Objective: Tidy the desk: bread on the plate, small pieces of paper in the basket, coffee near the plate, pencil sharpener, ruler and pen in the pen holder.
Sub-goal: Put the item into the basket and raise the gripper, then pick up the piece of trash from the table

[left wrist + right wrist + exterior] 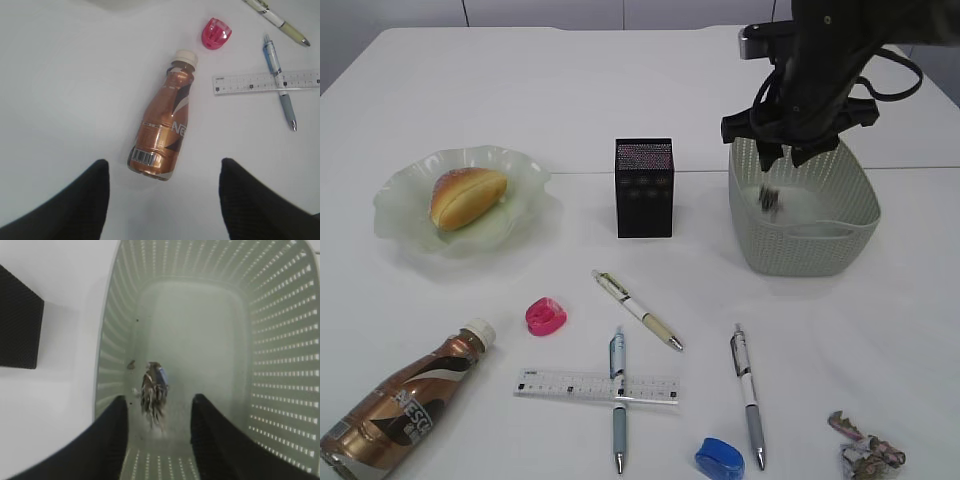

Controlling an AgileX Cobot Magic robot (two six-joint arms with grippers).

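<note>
Over the basket (806,235), right tool (790,152) hangs pointing down into it, fingers (107,440) apart, nothing between them; a crumpled paper scrap (153,400) sits below inside the basket, blurred, can't tell if it touches the floor. Tiny crumb (131,364) beside it. Right arm comes in from the top right of the exterior view, cables looped around the wrist.

Left tool (162,200) hovers high over the desk (520,80), fingers (75,205) wide apart, nothing held. Coffee bottle (162,130) lies on its side just ahead of it, cap toward the pink pencil sharpener (216,33).

Pen holder (644,187) stands upright left of the basket, apart from it. Bread (466,196) is on the plate (405,215), far left.

Counts: three pens — cream one (638,309) lying diagonal, blue-grey one (618,400) lying across the ruler (570,385), grey one (747,392) to the right. Two sharpeners, pink and blue (720,460). One more clump of paper scraps (865,450) at the desk's bottom right corner, well apart from the basket.
</note>
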